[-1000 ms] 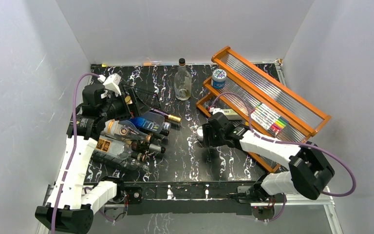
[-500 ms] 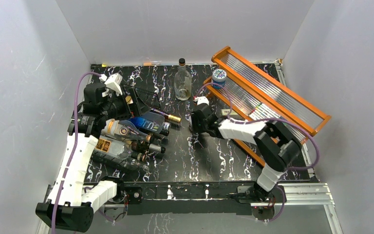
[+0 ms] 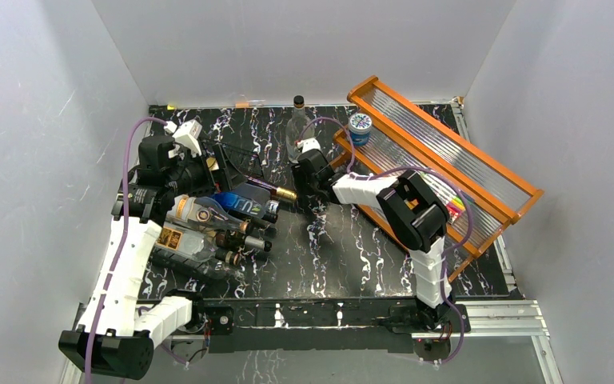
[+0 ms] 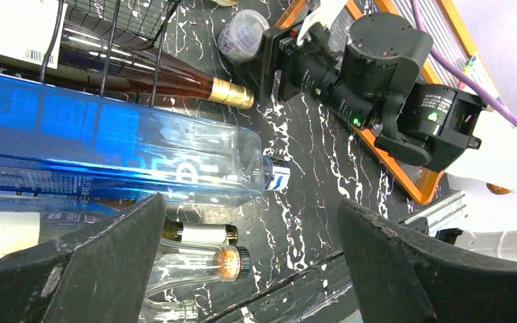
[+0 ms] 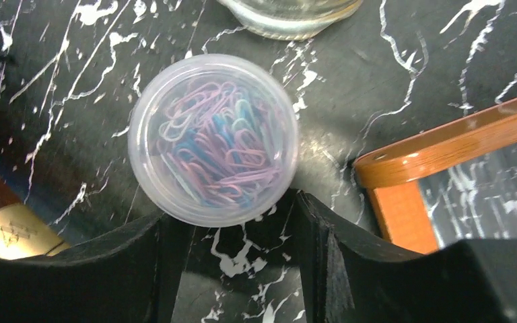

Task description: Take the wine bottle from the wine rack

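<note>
None of the lifting is done, as I read it: every bottle but one lies on its side at the left of the table (image 3: 344, 256), and my left gripper (image 4: 250, 202) hangs above them with its jaws spread wide and nothing between them. Nearest that wrist camera is a clear corked bottle (image 4: 202, 264). Then comes the blue bottle (image 4: 108, 148), straight under the open fingers. Beyond it lies the wine bottle (image 4: 175, 79) with the gold foil neck, its body under the wires of the wine rack (image 4: 118, 27) and its neck poking out toward the middle. So the reach, the grip and the pull-out are all left to do. The middle strip of table in front of the bases is bare, and I judge that the natural way to draw the bottle out neck-first. Further out it gets tight. My right gripper (image 5: 237, 232) sits just past the foil tip, jaws parted and clasping nothing, with its tips at the near rim of a clear tub of paper clips (image 5: 212, 138). Whether they touch it I cannot tell. A corner of the orange shelf (image 5: 444, 134) is just beside the tub on the right, an upright clear bottle (image 5: 289, 13) stands just behind, and the back wall (image 3: 304, 48) closes the far side.
</note>
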